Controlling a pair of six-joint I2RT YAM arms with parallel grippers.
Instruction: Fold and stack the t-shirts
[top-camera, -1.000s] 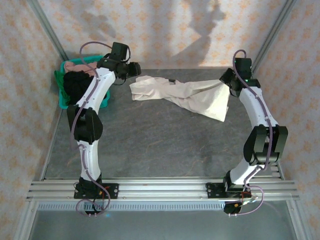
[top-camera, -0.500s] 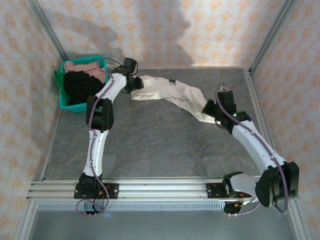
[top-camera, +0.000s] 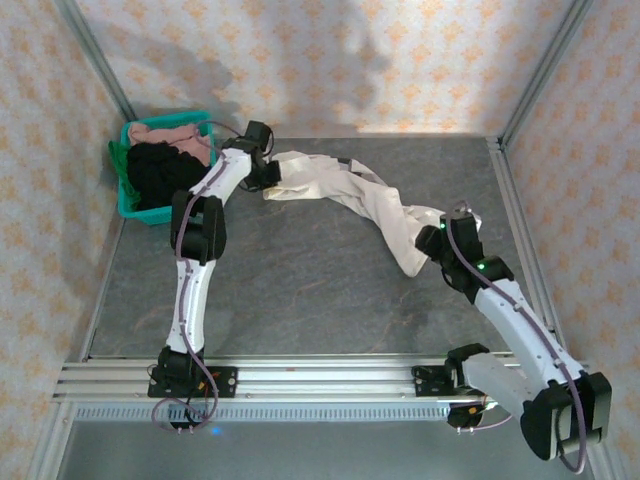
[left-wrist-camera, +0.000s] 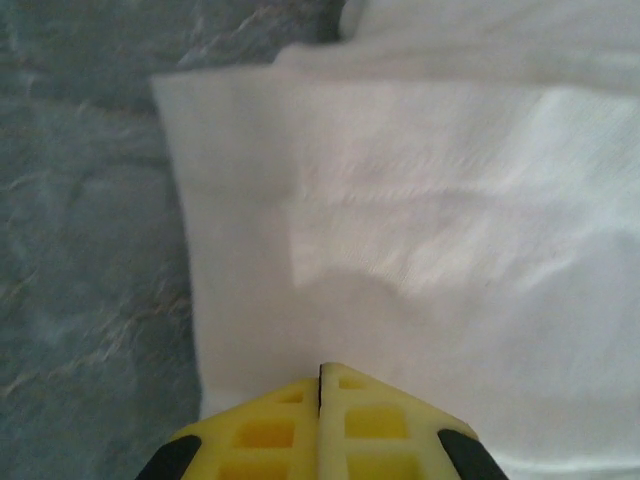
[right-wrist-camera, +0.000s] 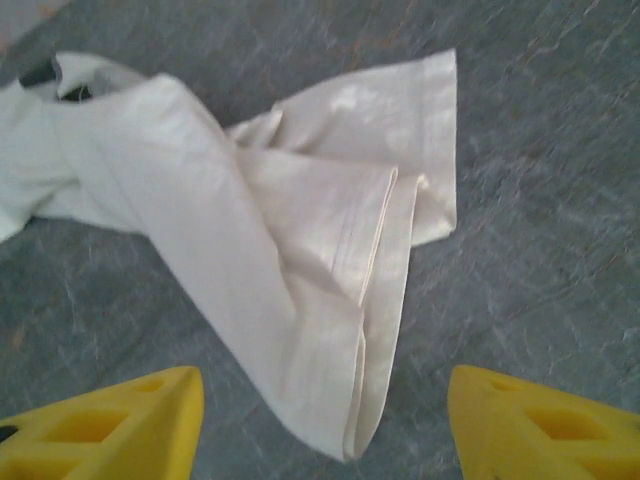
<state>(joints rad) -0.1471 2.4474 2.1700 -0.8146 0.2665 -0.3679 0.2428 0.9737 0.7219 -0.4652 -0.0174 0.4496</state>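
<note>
Teal bin (top-camera: 128, 205) in the upper left corner of the overhead view held heaped black, pink and green t-shirts (top-camera: 155, 172). Just right of it, the left gripper (top-camera: 268, 178) was clenched, tips on the left end of the cream t-shirt (top-camera: 370, 200). A pinch could not be confirmed. That shirt lay twisted across the grey table (top-camera: 300, 290) toward centre right. There the right gripper (top-camera: 432, 245) was released, the shirt's folded end loose on the table below its spread fingers.

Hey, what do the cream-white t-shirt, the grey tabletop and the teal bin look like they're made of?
Cream-white t-shirt: soft matte cloth, probably cotton; it drapes, creases and shows stitched hems. Grey tabletop: hard, mottled stone-look surface, possibly laminate. Teal bin: likely moulded plastic, given its even colour and rigid rim.
</note>
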